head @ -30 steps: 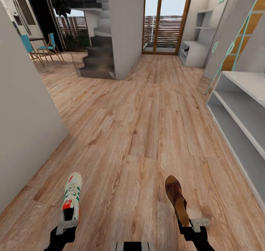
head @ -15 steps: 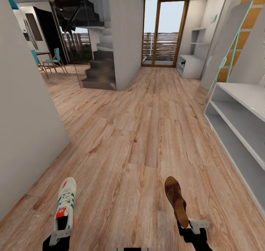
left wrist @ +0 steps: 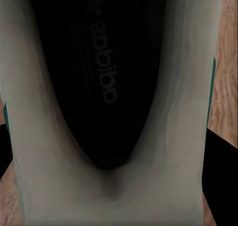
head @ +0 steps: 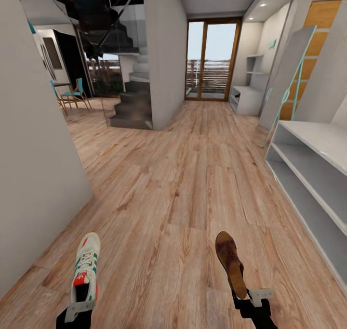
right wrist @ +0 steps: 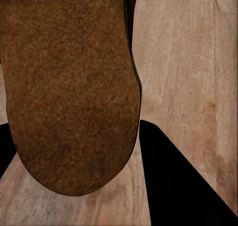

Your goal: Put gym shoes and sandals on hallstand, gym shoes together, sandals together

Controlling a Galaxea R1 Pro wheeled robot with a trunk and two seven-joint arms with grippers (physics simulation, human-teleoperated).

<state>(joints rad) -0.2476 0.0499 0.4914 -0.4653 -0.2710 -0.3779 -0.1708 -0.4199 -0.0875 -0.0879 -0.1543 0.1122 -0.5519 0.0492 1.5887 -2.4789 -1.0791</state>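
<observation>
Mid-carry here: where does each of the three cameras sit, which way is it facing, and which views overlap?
Head view: on the robot's head, facing down the corridor; left gripper holds the white green-striped gym shoe, right gripper the brown leather sandal; white shoe rack at right.
Left wrist view: looks along the fingers into the shoe's dark insole.
Right wrist view: looks onto the sandal's footbed above the wood-plank floor.
Each wrist view shares its shoe with the head view.

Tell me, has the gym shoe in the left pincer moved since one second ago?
Yes. The gym shoe sits lower and further left relative to the sandal, which kept its place.
</observation>
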